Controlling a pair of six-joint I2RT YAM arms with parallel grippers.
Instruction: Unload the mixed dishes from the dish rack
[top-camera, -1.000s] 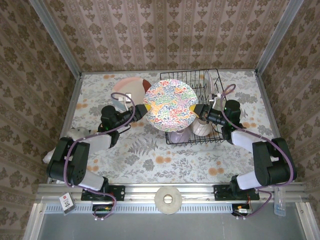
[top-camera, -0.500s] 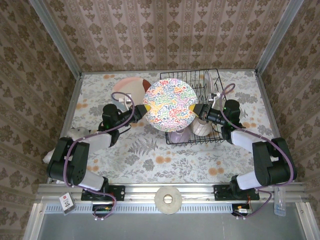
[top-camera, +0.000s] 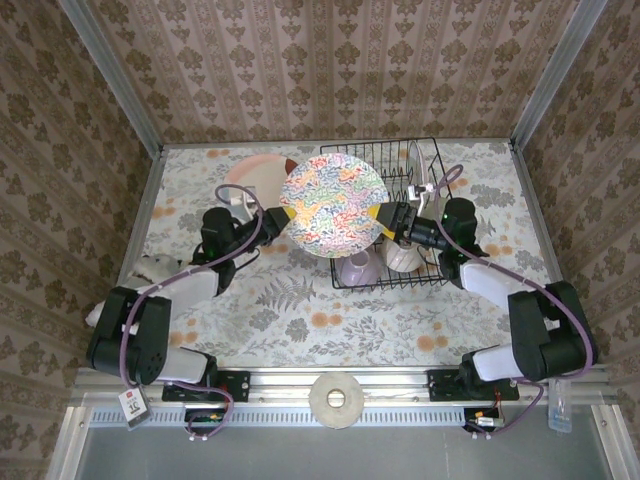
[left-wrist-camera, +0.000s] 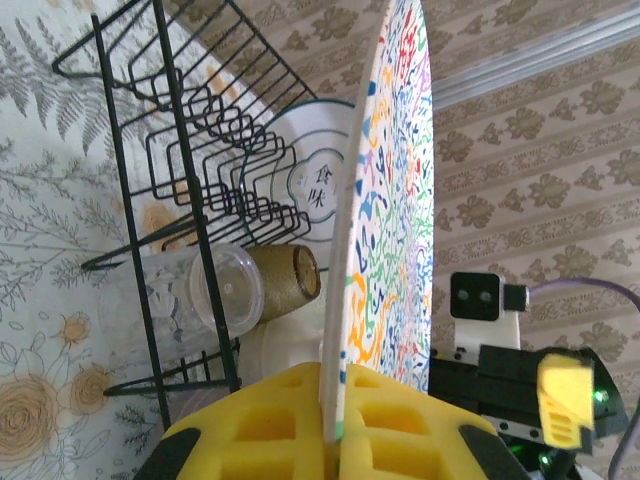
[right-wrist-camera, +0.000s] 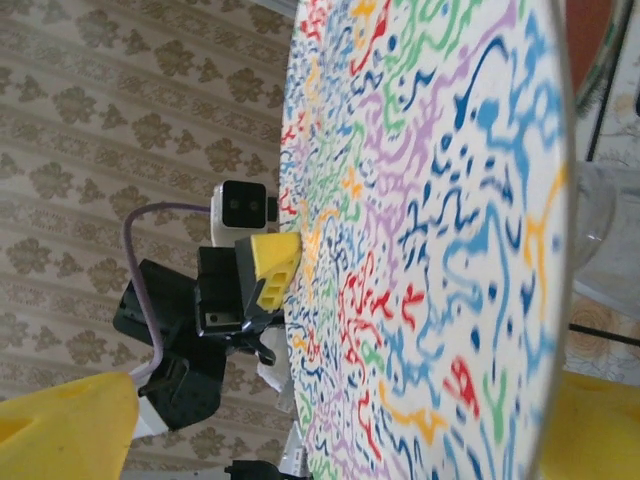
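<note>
Shut jaws on left gripper, pinching left rim of colourful squiggle plate. Wide-open jaws on right gripper, just beside plate's right rim. Plate held up at centre of top view, overlapping left edge of dish rack.

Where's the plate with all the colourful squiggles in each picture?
Top view: the squiggly plate is in the middle, over the left end of the dish rack.
Left wrist: the plate is edge-on, rising from bottom centre.
Right wrist: its face covers the right side.
Shared landmark: the yellow-fingered left hand pinching its rim.
</note>
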